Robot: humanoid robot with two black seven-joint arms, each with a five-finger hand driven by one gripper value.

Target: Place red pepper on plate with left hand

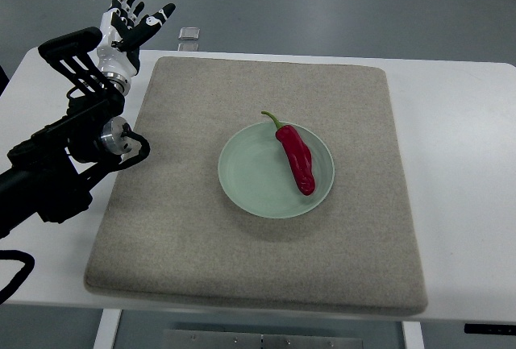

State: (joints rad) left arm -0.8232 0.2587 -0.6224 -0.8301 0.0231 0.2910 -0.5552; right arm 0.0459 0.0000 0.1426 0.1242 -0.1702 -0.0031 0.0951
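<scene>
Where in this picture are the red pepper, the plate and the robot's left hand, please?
red pepper [295,154]: top view, middle of its red body.
plate [250,173]: top view, bare pale green surface left of the pepper.
left hand [129,33]: top view, palm below the spread fingers.

This looks like a robotics lab or test room rather than a home. A plain white counter [459,123] on a metal frame stands on a bare grey-blue floor [322,2], with a beige mat [201,228] laid out as a staged work area. A black robot arm [56,164] with exposed cables reaches in from the left.
</scene>
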